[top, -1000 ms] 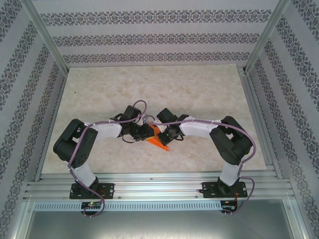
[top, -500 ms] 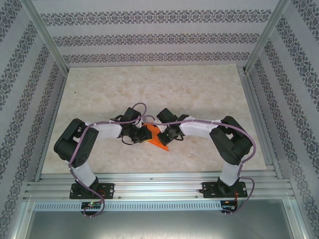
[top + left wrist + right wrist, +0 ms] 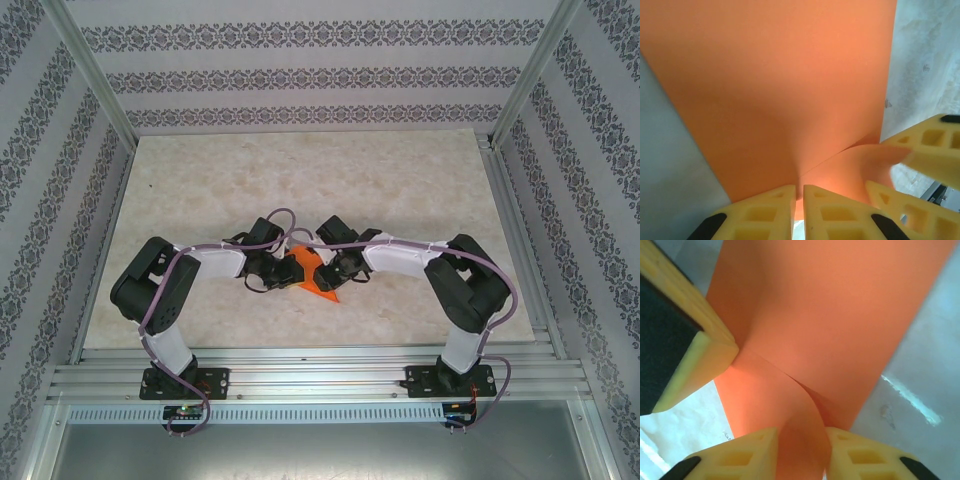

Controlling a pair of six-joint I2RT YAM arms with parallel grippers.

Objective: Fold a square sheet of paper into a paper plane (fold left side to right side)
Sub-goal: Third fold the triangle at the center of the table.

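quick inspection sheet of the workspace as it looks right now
surface: pale marbled table, flat, no stains seen
job's things: orange paper between the two arms, partly folded, one flap curling up off the rest
clutter: nothing seen
grippers: left gripper shut on the paper's edge; right gripper with jaws apart, the curled flap between them
cables: purple cables run along both arms, one looping above the wrists, clear of the paper
surroundings: patterned walls on three sides, metal rails at the near edge
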